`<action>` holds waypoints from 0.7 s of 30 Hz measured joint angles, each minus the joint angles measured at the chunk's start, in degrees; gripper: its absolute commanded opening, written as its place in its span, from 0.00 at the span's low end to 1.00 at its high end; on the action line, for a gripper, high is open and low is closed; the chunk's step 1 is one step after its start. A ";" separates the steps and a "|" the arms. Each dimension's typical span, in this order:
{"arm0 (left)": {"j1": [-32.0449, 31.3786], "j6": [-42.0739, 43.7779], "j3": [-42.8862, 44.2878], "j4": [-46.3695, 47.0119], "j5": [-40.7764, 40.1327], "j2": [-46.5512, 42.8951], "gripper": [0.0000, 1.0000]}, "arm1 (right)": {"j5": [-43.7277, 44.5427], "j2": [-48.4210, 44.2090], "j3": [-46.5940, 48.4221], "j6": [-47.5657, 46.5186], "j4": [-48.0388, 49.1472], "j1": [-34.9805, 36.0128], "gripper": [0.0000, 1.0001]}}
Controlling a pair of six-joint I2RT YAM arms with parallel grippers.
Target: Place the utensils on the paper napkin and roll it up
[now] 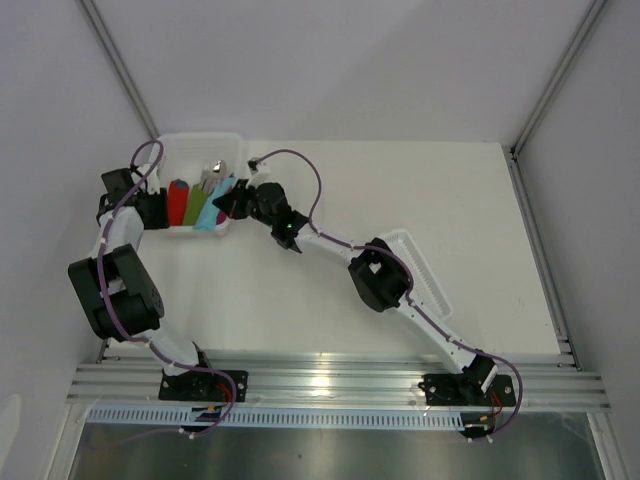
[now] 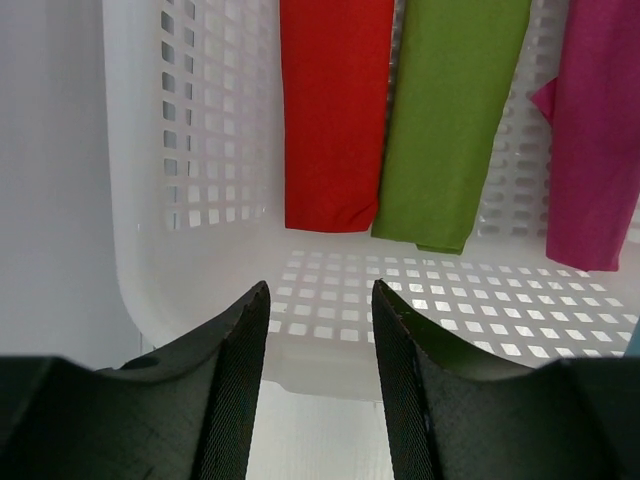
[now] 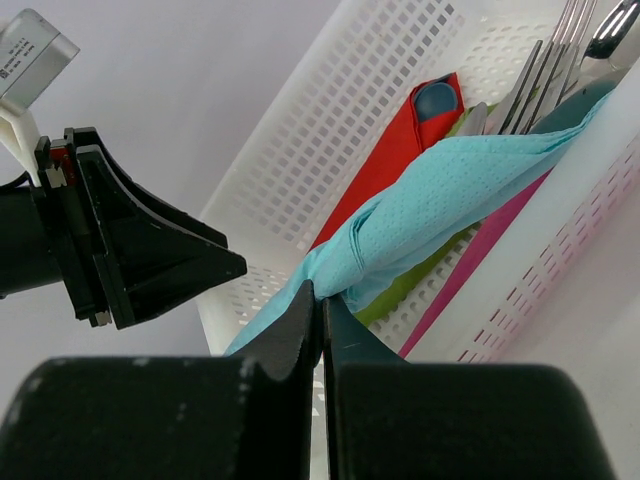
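Currently, the work looks to be in its closing step. The paper napkin [image 3: 440,195] is no flat sheet but a bunched teal bundle. The utensils [image 3: 610,30], fork tines and a spoon bowl, show at its far end, but stick out of the green roll beside it.

Location: the bundle lies slantwise in the white perforated basket [image 3: 330,130] at the far left of the bench [image 1: 300,300]. It rests over the green roll [image 2: 450,120] and pink roll [image 2: 595,150], and its near end crosses the basket rim.

Right jaws: closed tight on the napkin's near tail, with no gap visible between them.

Left jaws: parted and holding nothing, poised at the basket's opposite end wall and pointing in over it.

Condition of the napkin: thin, dimpled paper, creased and twisted near the pinch, and loosely gathered rather than tightly rolled.

Assessment: the next move calls for parting the right jaws and backing off along the bundle's axis. A sideways pull risks dragging the tail and loosening the bundle. The left jaws appear placed to steady it if needed.
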 measured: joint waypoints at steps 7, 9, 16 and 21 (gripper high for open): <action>0.00 2.49 -2.38 3.02 -0.83 -0.07 0.49 | -0.24 -0.31 -0.70 0.00 0.24 0.22 0.00; 0.00 3.26 -3.21 3.54 -1.49 -0.26 0.49 | -0.37 -0.79 -1.44 0.00 0.26 0.39 0.00; 0.02 6.21 -4.98 3.76 -3.56 -1.33 0.49 | -0.44 -3.34 -6.67 0.04 2.91 1.36 0.00; 0.22 8.09 -6.93 3.91 -4.04 -3.56 0.49 | -0.39 -6.10 -11.76 0.17 4.52 2.19 0.00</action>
